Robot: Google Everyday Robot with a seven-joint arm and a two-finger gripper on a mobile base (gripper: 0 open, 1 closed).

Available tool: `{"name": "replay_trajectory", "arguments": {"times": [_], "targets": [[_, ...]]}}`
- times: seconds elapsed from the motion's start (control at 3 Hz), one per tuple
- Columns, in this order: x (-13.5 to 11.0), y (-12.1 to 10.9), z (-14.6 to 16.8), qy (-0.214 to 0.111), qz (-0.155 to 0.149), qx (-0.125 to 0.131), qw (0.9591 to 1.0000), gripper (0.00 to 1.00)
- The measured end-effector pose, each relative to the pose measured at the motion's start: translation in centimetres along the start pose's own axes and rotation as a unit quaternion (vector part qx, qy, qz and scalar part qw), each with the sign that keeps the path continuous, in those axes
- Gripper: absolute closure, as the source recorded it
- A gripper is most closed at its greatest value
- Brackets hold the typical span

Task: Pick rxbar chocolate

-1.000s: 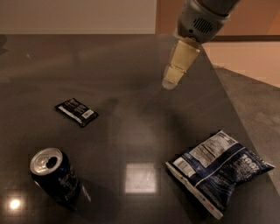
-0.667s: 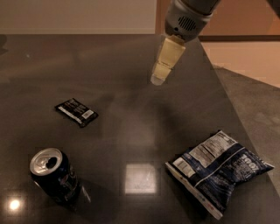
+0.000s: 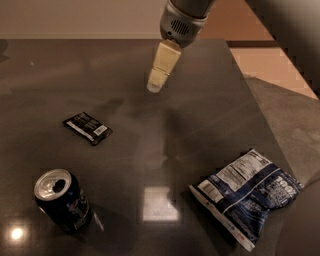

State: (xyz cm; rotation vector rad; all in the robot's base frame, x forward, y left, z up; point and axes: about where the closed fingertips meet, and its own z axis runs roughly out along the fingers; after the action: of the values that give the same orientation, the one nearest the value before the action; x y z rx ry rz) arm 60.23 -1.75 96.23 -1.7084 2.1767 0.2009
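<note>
Dark glossy table (image 3: 215,105); gripper (image 3: 154,86) above it, empty, open or shut unclear; rxbar chocolate (image 3: 87,128) apart.

the arm (image 3: 189,7) enters from the top edge, a little right of centre, and slants down toward the left. its grey wrist housing (image 3: 186,15) carries a small slotted grille (image 3: 178,26) on its face. below it hangs the gripper (image 3: 155,85) — pale cream, tapering to a rounded tip — in the upper middle of the view, tilted, tip pointing down and slightly left, touching nothing.
</note>
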Motion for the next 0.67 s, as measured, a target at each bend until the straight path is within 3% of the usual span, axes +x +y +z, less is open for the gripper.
{"name": "replay_trajectory", "arguments": {"times": [0.67], "targets": [[-5.0, 3.1, 3.8, 0.012, 0.022, -0.018, 0.9995, 0.0]]}}
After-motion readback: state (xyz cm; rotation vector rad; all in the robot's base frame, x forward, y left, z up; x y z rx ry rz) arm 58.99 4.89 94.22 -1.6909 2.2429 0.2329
